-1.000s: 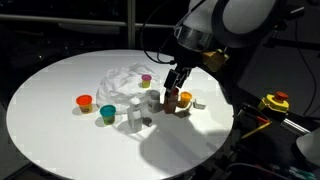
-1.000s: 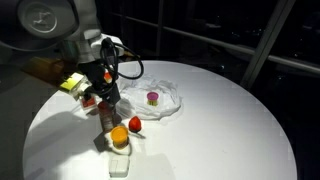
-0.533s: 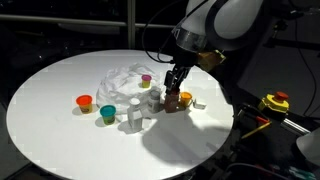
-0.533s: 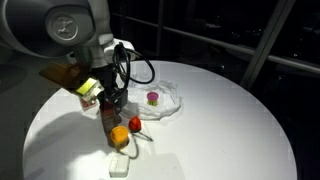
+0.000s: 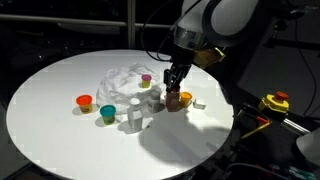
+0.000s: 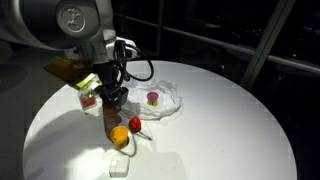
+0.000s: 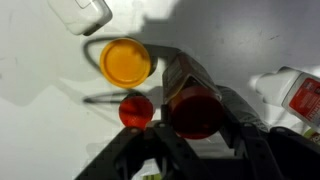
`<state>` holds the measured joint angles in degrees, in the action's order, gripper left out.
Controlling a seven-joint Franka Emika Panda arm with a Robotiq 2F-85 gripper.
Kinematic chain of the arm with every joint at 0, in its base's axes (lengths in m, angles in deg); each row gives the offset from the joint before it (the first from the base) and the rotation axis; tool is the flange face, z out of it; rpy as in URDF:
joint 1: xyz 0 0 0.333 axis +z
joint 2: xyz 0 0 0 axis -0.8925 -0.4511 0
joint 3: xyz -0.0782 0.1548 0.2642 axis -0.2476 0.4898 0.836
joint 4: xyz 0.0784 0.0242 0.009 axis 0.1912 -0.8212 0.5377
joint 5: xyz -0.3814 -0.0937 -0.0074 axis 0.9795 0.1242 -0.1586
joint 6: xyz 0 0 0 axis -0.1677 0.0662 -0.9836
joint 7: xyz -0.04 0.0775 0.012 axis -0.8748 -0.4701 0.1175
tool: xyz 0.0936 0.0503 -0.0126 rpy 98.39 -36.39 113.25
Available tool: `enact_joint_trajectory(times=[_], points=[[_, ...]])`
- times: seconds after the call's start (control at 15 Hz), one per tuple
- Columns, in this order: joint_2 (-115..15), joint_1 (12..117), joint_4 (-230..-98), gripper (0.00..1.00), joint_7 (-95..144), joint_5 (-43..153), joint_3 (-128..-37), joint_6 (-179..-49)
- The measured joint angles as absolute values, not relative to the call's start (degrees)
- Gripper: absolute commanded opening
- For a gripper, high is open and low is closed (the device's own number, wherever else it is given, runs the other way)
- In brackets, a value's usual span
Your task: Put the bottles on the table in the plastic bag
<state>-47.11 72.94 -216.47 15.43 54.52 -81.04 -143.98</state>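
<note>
Pincer [image 7: 195, 130] is down over the brown bottle [image 7: 190, 95], a finger on each side, but honestly can't tell if it's actually squeezing it. Orange Play-Doh tub [image 7: 126, 61] sits just beside that, and the plastic bag [image 5: 125, 75] lies further back on the round white table [image 5: 50, 110].

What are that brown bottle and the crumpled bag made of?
The brown bottle looks like translucent amber plastic, possibly glass: light glows through its smooth side. The bag looks like thin clear plastic film, wrinkled and shiny.
</note>
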Motion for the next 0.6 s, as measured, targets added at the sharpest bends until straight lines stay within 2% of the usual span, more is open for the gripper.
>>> enact_joint_trajectory(times=[0.27,0.6], points=[[-42.3,77.0,-213.6,0.24,3.8,64.4,-83.9,-134.8],[-39.2,77.2,-206.7,0.24,-2.3,68.4,-80.1,-128.7]])
